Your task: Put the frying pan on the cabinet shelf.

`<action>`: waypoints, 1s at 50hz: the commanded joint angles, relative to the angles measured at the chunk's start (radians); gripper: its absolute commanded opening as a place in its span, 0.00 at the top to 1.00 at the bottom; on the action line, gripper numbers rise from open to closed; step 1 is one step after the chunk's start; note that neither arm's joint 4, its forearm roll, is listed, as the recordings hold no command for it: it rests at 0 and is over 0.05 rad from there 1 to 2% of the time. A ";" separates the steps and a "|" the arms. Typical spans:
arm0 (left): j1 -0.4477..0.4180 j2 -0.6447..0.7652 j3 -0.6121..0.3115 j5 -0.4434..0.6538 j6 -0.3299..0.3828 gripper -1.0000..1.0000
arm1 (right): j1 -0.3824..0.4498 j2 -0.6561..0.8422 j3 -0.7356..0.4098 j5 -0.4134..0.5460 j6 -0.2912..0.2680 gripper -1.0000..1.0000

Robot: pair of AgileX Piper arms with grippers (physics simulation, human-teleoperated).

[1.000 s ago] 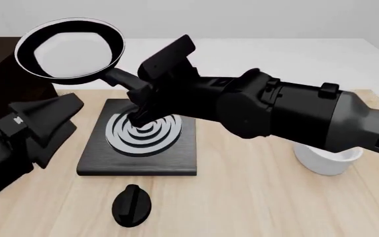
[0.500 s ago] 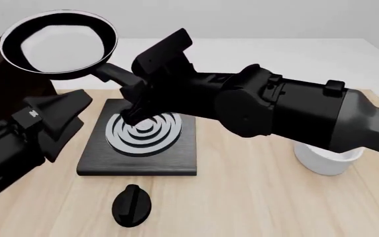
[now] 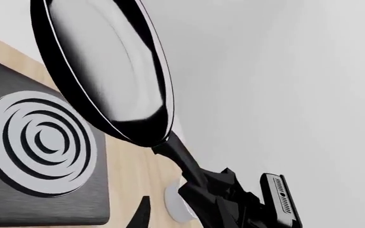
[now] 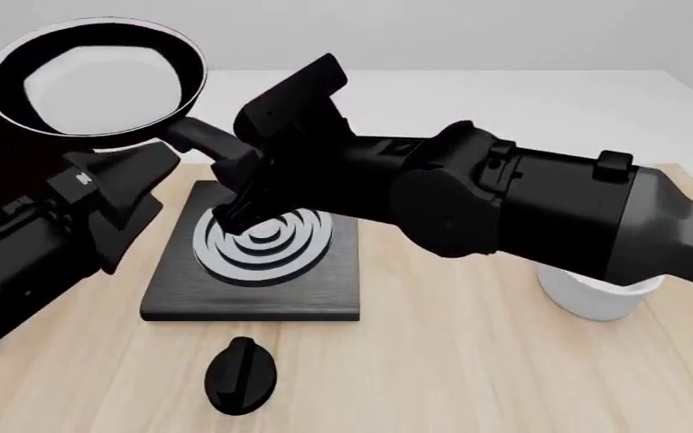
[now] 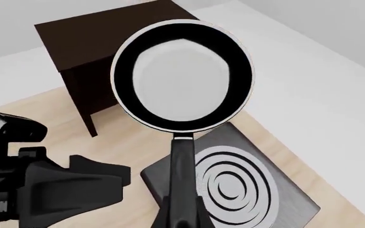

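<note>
Above the stove plate (image 4: 250,262), right end effector (image 4: 241,171) pinches black, pale-centred frying pan (image 4: 94,81).

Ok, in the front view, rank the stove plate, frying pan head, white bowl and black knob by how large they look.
1. Stove plate
2. Frying pan head; held up nearer the camera, so its apparent size may be inflated
3. White bowl, though the right arm hides much of it, so this place is unsure
4. Black knob
</note>
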 commanded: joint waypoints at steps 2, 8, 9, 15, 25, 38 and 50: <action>0.006 0.045 0.005 -0.045 -0.015 0.00 | 0.007 -0.020 -0.015 -0.018 0.014 1.00; 0.053 0.072 -0.010 -0.069 -0.029 0.00 | 0.009 -0.018 -0.003 -0.035 0.021 1.00; 0.053 0.074 -0.010 -0.070 -0.030 0.00 | 0.008 -0.018 -0.003 -0.035 0.021 1.00; 0.045 0.096 -0.005 -0.089 -0.039 0.00 | 0.014 -0.019 -0.001 -0.036 0.025 1.00; 0.021 0.129 -0.005 -0.128 -0.074 0.00 | 0.016 -0.022 0.002 -0.046 0.040 1.00; 0.030 0.168 0.002 -0.164 -0.084 0.00 | 0.026 -0.021 0.014 -0.055 0.049 1.00; 0.006 0.200 -0.004 -0.190 -0.108 0.00 | 0.037 -0.034 0.038 -0.066 0.059 1.00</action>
